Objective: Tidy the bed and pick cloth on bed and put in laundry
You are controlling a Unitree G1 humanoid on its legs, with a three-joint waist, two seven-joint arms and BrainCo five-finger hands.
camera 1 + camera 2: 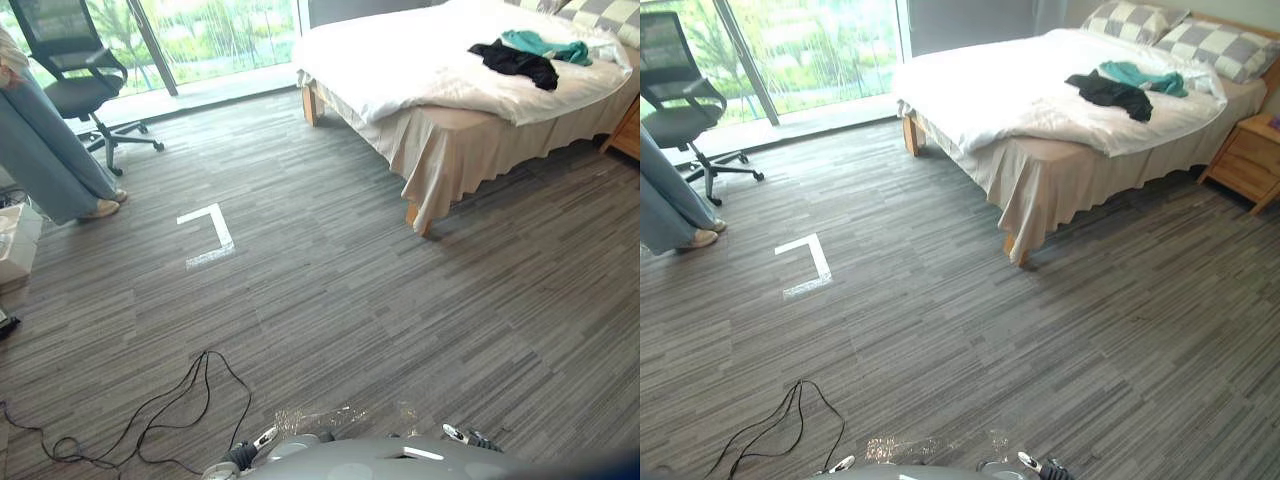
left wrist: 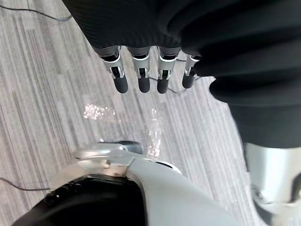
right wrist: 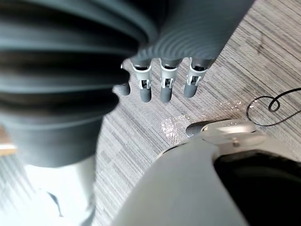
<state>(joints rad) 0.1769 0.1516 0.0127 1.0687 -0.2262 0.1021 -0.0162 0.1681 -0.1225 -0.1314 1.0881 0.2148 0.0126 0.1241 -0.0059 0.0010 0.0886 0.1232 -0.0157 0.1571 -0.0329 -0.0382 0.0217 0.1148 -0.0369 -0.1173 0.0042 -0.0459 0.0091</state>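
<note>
The left hand [image 2: 141,77] and the right hand [image 3: 164,87] hang at the robot's sides, fingers straight, slack and empty, most likely because the bed [image 1: 1060,185] is not yet within reach. The 2 garments, a black cloth [image 1: 1112,93] and a teal cloth [image 1: 1140,76] touching it, lie on the rumpled white duvet [image 1: 990,85] near the bed's head end, just short of the checked pillows [image 1: 1130,22] — well apart from either hand.

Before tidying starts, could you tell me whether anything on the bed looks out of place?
Yes: a black cloth and a teal cloth lie crumpled on the white duvet, which is itself rumpled.
</note>
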